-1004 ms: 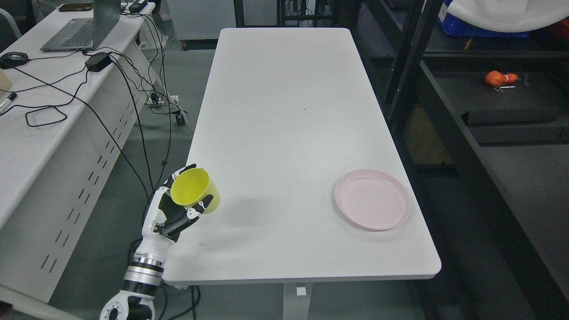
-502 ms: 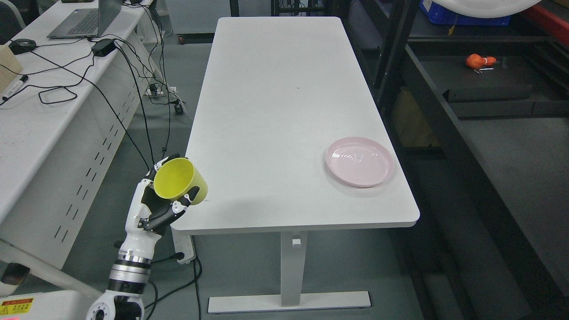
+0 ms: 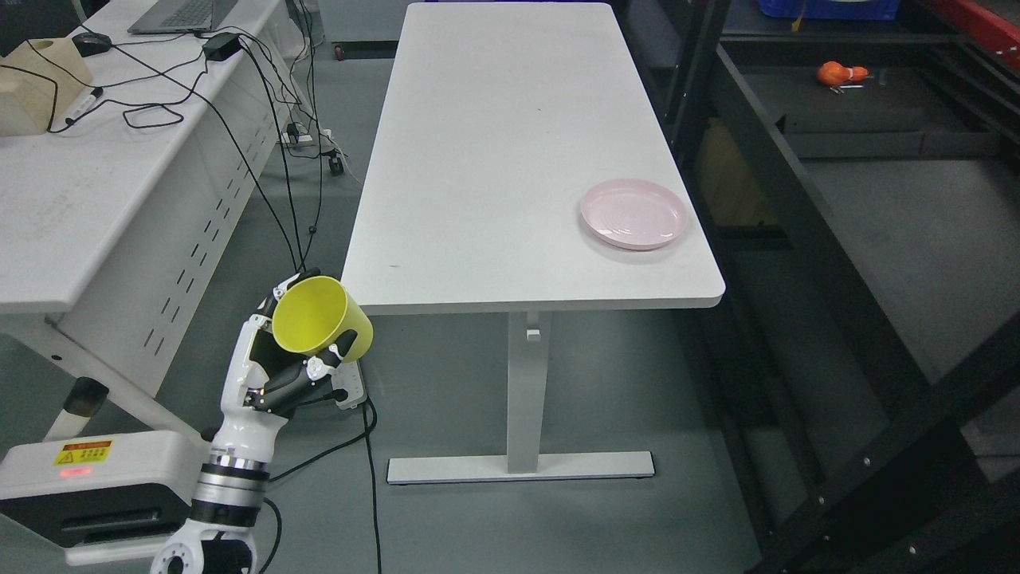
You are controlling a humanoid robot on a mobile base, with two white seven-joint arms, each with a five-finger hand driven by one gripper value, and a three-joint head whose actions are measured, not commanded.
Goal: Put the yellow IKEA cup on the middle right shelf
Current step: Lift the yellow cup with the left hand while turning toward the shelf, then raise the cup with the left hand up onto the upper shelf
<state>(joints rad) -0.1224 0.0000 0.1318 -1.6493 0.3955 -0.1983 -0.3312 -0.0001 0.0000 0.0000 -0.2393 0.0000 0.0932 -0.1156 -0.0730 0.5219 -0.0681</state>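
Observation:
A yellow cup [image 3: 319,316] is held in my left hand [image 3: 296,344], tilted with its mouth toward the camera. The white and black fingers [image 3: 303,379] grip it by its opposite sides. Hand and cup hang over the floor, just off the near left corner of the white table [image 3: 510,143]. A black shelving rack [image 3: 797,199] runs along the right side of the picture, with dark shelf boards [image 3: 908,231] behind its frame. My right arm does not show.
A pink plate [image 3: 634,213] lies near the table's right edge. An orange object [image 3: 833,73] rests on a far shelf. A white desk [image 3: 88,167] with cables, a laptop and a wooden block stands at the left. A white base unit [image 3: 96,478] sits at the lower left.
The whole view has pulled back from the table, so the camera has moved. The cup stays in my left hand, now off the table's corner rather than over its edge.

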